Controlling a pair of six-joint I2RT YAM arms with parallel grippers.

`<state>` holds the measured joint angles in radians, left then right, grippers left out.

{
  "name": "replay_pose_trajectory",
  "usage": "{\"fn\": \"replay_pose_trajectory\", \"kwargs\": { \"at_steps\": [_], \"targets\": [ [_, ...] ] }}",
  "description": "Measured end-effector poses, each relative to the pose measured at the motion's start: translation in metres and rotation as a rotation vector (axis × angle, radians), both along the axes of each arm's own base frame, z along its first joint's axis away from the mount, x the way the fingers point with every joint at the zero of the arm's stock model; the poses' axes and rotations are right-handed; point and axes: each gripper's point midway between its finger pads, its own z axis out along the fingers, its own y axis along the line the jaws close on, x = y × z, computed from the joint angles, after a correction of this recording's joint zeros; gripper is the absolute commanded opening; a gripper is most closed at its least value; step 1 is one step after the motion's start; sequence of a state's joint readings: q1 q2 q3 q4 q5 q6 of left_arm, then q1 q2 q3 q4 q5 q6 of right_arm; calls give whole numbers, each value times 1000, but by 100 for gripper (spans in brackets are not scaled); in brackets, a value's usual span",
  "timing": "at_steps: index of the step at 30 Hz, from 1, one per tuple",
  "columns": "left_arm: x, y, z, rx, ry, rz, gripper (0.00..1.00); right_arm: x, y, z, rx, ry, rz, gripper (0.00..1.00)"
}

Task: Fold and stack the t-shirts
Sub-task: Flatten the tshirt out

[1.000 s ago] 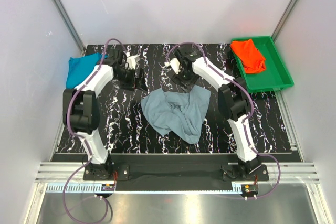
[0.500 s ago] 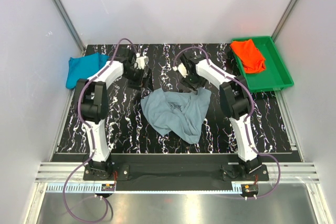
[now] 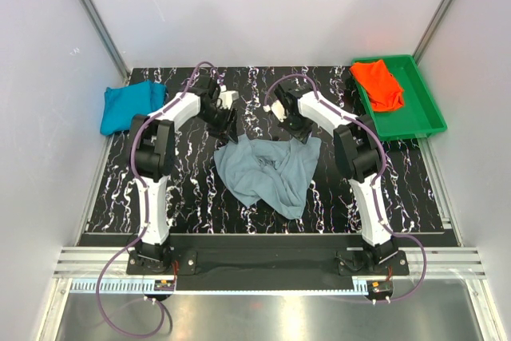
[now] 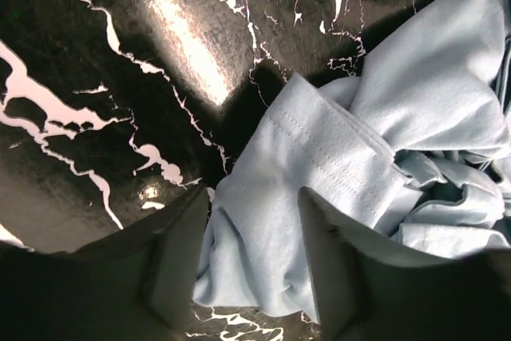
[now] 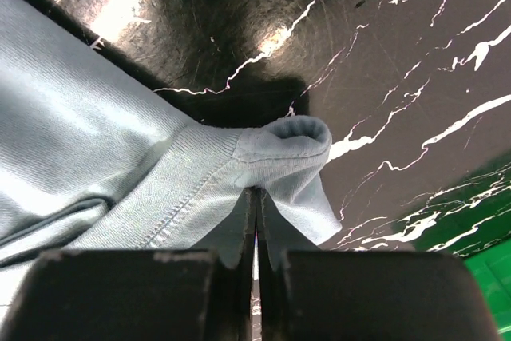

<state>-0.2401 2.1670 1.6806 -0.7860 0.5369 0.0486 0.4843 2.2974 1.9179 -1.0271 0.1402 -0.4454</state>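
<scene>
The dusty grey-blue t-shirt (image 3: 267, 172) lies crumpled mid-table. My left gripper (image 3: 228, 127) is at its far left corner. In the left wrist view the gripper (image 4: 251, 257) stands open, its two fingers (image 4: 180, 253) apart either side of a bunched fold of the shirt (image 4: 415, 101). My right gripper (image 3: 303, 132) is at the far right corner. In the right wrist view that gripper (image 5: 256, 195) is shut on the shirt's ribbed hem (image 5: 279, 145). The teal-blue t-shirt (image 3: 128, 105) lies at the far left. The orange-red t-shirt (image 3: 378, 84) lies in the tray.
A green plastic tray (image 3: 415, 121) stands at the far right; its edge (image 5: 491, 277) shows in the right wrist view. The black marbled tabletop (image 3: 192, 189) surrounds the shirt. White walls and metal rails enclose the table on three sides.
Both arms came in to the grey-blue shirt's far edge. The right jaws went from open to shut on the hem. The left jaws narrowed around a fold.
</scene>
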Motion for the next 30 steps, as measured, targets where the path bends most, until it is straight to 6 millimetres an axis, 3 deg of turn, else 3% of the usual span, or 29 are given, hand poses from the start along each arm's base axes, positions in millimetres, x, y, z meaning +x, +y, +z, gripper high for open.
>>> {"fn": "replay_pose_trajectory", "kwargs": {
  "at_steps": [1,2,4,5,13,18,21,26,30],
  "targets": [
    [0,-1,-1,-1,0,-4,42,0,0,0,1,1,0,0],
    [0,-1,-1,-2,2,-4,28,0,0,0,2,2,-1,0],
    [1,-1,-2,-3,1,-8,17,0,0,0,2,2,-1,0],
    [1,-1,-2,-4,1,-6,0,0,0,0,2,2,-1,0],
    [8,-1,5,-3,-19,-8,0,2,0,2,6,-6,-9,0],
    [24,6,24,10,-74,5,0,30,-7,25,40,-81,-48,0],
    [48,17,50,15,-157,33,0,65,-18,55,78,-181,-97,0],
    [98,43,112,48,-371,94,0,131,-52,113,136,-392,-201,0],
    [115,60,160,62,-505,138,0,145,-76,137,145,-459,-250,0]
  ]
}}
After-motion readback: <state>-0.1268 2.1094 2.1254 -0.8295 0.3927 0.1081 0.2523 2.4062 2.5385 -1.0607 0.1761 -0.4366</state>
